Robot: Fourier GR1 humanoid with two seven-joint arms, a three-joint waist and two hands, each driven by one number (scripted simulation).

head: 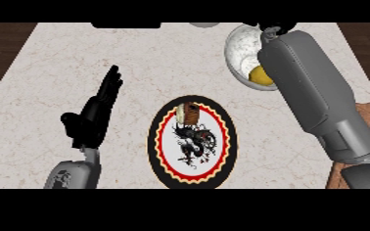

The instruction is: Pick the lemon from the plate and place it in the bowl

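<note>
While the right forearm (318,93) lies across the right side of the counter (86,58), we find the lemon (260,75) already inside the bowl (242,46), resting against its lower right wall and partly covered by that forearm. Of the right hand (278,28) we see only a dark tip above the bowl's upper rim; we cannot tell whether its fingers are spread or curled, nor whether any of them touch the fruit. At the left of the view the left hand (98,110) rests upright with its fingers straight and together, holding nothing, well apart from both dishes. Below the bowl and apart from it stands the plate (162,156), with a red and yellow scalloped border and a dark figure at its centre; a small brown and white item (188,112) sits near its upper rim and no lemon lies on it. We judge the placing to be all but done, with only the retreat of the right arm outstanding. Our chief concern is that retreat: the forearm hangs directly over the bowl's right rim, so a low or sideways pull could catch the rim and tip or shove the bowl, rolling the fruit out. Should a finger be closed on the lemon, withdrawal would lift it back out. A sweep downward could also strike the plate
</note>
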